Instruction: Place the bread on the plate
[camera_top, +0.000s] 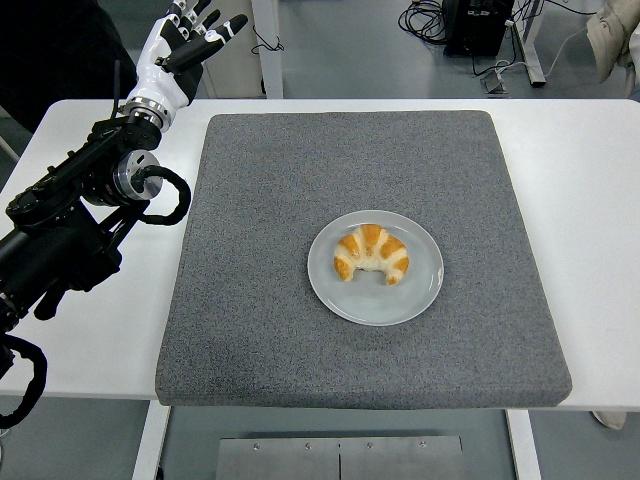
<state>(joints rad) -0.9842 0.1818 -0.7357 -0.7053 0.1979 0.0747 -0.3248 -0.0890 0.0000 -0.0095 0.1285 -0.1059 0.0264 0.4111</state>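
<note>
Golden crescent bread (372, 254) on plate (420, 295)

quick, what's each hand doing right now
Left hand: open, fingers spread, holding nothing, up past the table's far left edge.
Right hand: not in view.
The bread lies on the plate.

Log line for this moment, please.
bread: on plate | left hand: open, empty, far-left off mat | right arm: unseen

Lab: floor cables (425, 18), white table (590, 200)
</note>
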